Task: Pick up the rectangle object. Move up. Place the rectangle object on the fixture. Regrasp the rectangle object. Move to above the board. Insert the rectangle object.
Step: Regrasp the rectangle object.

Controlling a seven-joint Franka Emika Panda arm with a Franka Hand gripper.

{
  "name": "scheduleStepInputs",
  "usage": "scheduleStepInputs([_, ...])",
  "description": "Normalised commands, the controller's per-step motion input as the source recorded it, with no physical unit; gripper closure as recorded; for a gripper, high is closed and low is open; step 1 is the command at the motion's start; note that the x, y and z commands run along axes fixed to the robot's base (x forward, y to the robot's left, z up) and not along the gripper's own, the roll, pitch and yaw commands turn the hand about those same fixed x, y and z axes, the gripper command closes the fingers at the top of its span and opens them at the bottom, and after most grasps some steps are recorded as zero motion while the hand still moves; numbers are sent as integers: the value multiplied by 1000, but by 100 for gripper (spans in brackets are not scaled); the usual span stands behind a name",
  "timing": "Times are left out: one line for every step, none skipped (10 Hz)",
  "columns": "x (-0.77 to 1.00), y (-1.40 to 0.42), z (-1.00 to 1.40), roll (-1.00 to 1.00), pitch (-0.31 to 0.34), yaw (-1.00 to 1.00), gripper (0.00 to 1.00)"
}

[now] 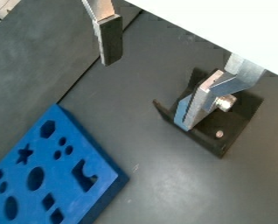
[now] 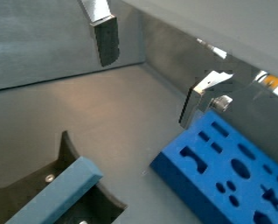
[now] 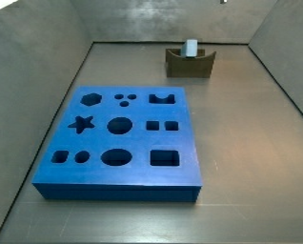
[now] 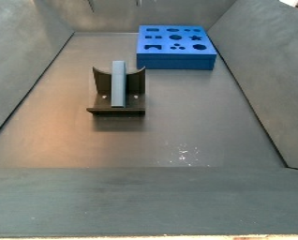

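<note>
While the rectangle object [image 4: 116, 82] leans at a slant in the notch of the fixture [image 4: 115, 97], the gripper [image 1: 165, 83] hangs empty above the floor, its fingers [image 1: 107, 38] spread wide. Judged from both wrist views, the block lies below and off to one side, its long axis slanted, well apart from the board [image 3: 118, 133].

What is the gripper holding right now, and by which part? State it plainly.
Nothing. The gripper is open and empty, raised off the floor. The rectangle object rests in the fixture, untouched.
</note>
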Motion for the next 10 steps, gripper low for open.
scheduleStepInputs([-50,-27,16,1000,-12,19,0])
scheduleStepInputs([-49,-26,19,1000,-15,19,0])
scheduleStepInputs([-43,-24,11,1000,-22,19,0])
scheduleStepInputs([-42,-25,3,1000,-26,19,0])
scheduleStepInputs([-39,-22,7,1000,-33,19,0])
scheduleStepInputs([-37,-19,10,1000,-38,20,0])
scheduleStepInputs([-35,-24,10,1000,-41,20,0])
scheduleStepInputs([-31,-21,7,1000,-49,20,0])
scheduleStepInputs([-26,-20,8,1000,-56,20,0])
scheduleStepInputs([-23,-20,9,1000,-61,21,0])
